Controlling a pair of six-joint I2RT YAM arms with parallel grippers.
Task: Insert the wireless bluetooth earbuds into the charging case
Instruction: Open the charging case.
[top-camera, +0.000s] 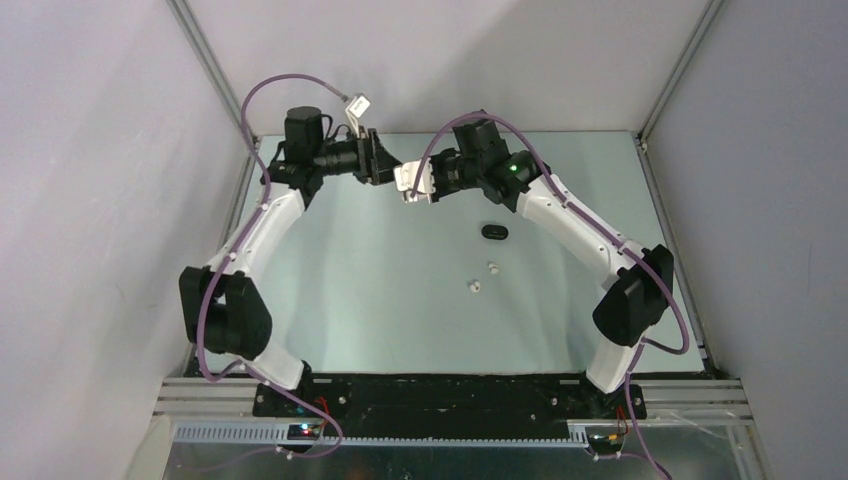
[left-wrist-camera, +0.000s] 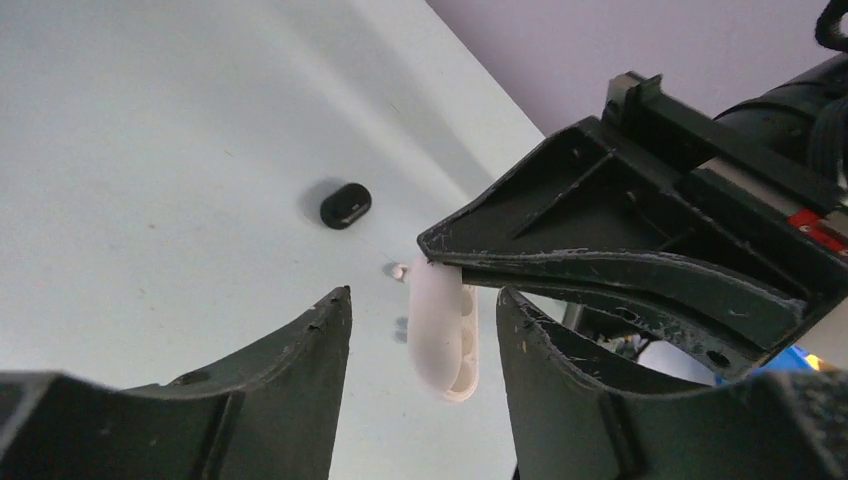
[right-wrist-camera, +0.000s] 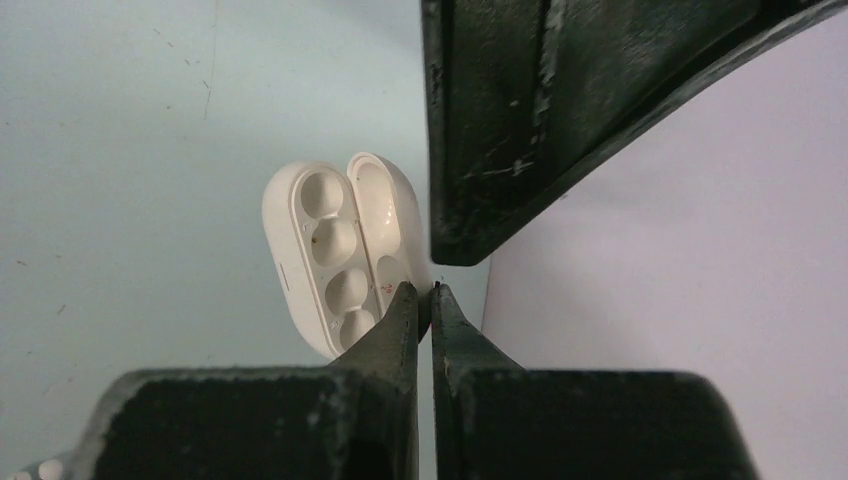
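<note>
The right gripper (right-wrist-camera: 432, 290) is closed almost completely. Its two fingertips pinch the thin edge of the lid of the white charging case (right-wrist-camera: 330, 250) and hold it up off the desk (top-camera: 350, 300). The case hangs open. Its lid is folded back beside the base, and the moulded hollows of the base face the right wrist camera.

The left gripper (left-wrist-camera: 422, 295) comes at this case from the opposite side. Its jaws stand well apart and grip nothing. From the left wrist camera the case shows edge-on in the gap between the two fingers, just past their tips and apart from both.

The two white earbuds (top-camera: 492, 267) (top-camera: 475, 286) lie loose on the desk, below the held case and well apart from it. They are toward the arm bases and a little to the right arm's side, close to each other but not touching.

A closed black charging case (top-camera: 493, 232) sits on the desk between the white case and the earbuds, also toward the right arm's side. No black earbuds can be made out.
</note>
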